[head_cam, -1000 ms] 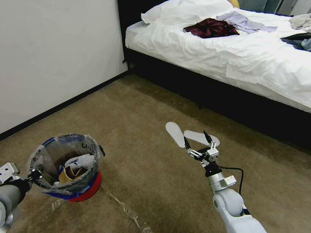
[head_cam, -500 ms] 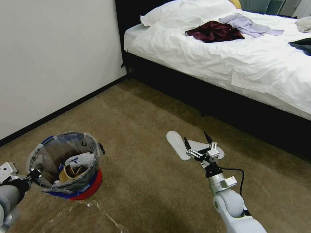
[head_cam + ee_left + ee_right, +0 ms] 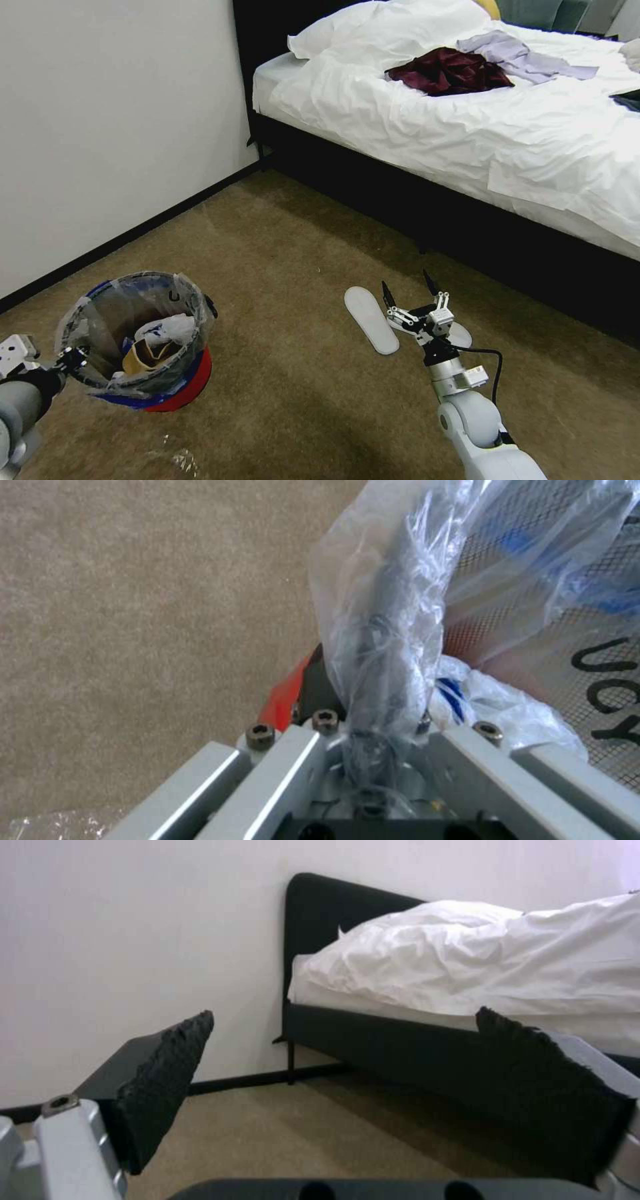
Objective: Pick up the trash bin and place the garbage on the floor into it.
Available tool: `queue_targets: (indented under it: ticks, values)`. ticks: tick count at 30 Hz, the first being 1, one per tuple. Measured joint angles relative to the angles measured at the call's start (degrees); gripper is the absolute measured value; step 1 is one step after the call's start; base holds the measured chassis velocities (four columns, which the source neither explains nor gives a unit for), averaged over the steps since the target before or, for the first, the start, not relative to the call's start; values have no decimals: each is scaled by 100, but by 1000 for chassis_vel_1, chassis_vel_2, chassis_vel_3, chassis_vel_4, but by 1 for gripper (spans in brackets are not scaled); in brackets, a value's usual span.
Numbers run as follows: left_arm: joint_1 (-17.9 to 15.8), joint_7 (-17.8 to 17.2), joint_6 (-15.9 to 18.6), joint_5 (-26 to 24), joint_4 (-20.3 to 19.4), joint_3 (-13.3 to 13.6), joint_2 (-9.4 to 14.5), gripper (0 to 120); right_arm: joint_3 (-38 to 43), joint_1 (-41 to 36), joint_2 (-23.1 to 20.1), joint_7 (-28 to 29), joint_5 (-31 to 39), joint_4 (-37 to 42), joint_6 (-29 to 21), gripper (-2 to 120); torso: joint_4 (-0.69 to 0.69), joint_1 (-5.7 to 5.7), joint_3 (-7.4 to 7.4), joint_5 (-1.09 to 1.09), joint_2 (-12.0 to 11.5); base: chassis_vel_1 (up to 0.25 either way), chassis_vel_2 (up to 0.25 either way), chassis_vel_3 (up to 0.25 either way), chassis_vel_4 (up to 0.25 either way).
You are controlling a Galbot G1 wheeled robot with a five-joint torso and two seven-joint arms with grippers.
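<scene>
left tool clamps trash bin rim | writing unreadable

A: Count of bins?
B: One trash bin, red with a blue band, clear bag over the rim.

A: Grippers?
B: Two. Left gripper at the bin's rim, right gripper above the carpet.

A: On the floor?
B: Two pale flat insoles, lying just beside each other.

A: On the bed?
B: One dark red garment, one lilac garment.

A: Items in the bin?
B: Cannot count exactly; a white crumpled piece and a brown piece show.
</scene>
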Motion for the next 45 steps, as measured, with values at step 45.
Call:
queue_targets:
  ticks: [45]
  values:
    - [-47, 90, 19, -74, 72, 18, 10, 0, 418, -127, 39, -184, 85, -18, 87, 100, 0, -1, -1, 0, 2, 0, 0, 0, 0]
